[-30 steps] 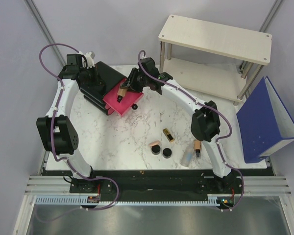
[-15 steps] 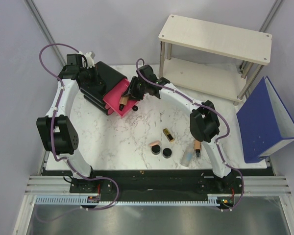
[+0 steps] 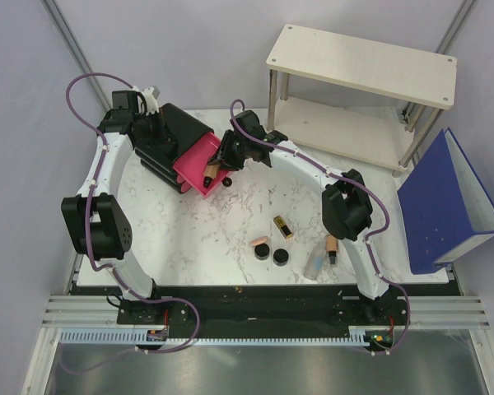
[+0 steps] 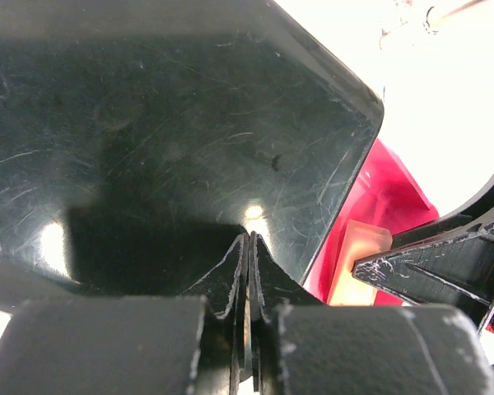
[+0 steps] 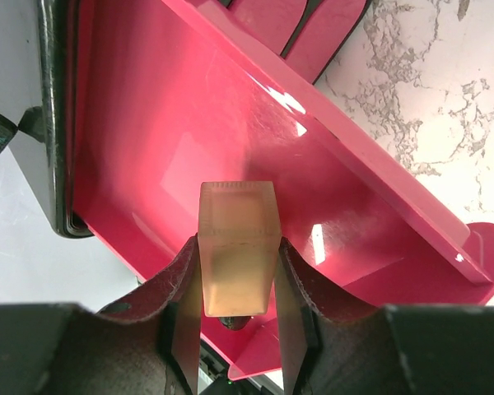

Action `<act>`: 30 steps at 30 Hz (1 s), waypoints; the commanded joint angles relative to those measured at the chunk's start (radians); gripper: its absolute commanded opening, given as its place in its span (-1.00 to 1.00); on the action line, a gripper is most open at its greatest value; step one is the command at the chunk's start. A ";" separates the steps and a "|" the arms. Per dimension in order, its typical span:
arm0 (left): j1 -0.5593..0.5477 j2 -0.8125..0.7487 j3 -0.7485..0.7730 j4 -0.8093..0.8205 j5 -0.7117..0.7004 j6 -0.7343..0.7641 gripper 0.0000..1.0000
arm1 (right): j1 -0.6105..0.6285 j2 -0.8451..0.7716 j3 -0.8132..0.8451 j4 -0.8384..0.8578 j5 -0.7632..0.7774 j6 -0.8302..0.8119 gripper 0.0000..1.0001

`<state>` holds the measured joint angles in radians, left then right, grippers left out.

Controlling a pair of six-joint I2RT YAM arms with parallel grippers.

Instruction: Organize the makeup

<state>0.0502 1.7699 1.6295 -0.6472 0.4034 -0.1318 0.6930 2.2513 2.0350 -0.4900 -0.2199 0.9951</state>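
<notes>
My right jaws are clamped on a peach tube [image 5: 237,247], holding it just over the open pink drawer [image 5: 140,140] of the black box [image 4: 148,123]. My left jaws are pressed together, tips at the box's glossy top. A gold-and-black lipstick [image 3: 283,227] lies well apart on the counter [image 3: 222,230].

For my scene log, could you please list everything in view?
Held tube: one, peach, over the pink drawer.
Capped tube: one, peach, table's near right.
Clear tube: one, bluish, beside it.
Lipstick: one, gold-black, mid-table.
Compacts: two, black, mid-table; peach piece alongside.
Box: one, black, far left.
Shelf: one, white, far right.
Binder: one, blue, right.
Table: one, marble, underneath.
Left gripper: shut, at the box.
Right gripper: shut on the held tube.
</notes>
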 commanded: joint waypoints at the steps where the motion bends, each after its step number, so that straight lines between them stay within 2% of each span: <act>1: 0.004 0.077 -0.057 -0.184 -0.078 0.057 -0.91 | 0.003 -0.062 -0.002 -0.008 0.010 -0.012 -0.26; 13: 0.007 0.082 -0.051 -0.186 -0.071 0.058 -0.78 | 0.005 -0.087 0.007 -0.012 0.051 -0.030 0.18; 24: 0.010 0.080 -0.043 -0.192 -0.069 0.058 -0.77 | 0.002 -0.189 0.051 -0.027 0.171 -0.101 0.22; 27: 0.010 0.082 -0.025 -0.226 -0.087 0.060 -0.77 | -0.007 -0.254 0.053 -0.097 0.237 -0.166 0.22; 30: 0.010 0.069 -0.014 -0.243 -0.109 0.063 -0.77 | -0.023 -0.317 0.033 -0.244 0.319 -0.232 0.22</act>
<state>0.0528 1.7760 1.6459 -0.6682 0.3981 -0.1310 0.6880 2.0739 2.0354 -0.5861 -0.0292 0.8745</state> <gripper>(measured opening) 0.113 0.611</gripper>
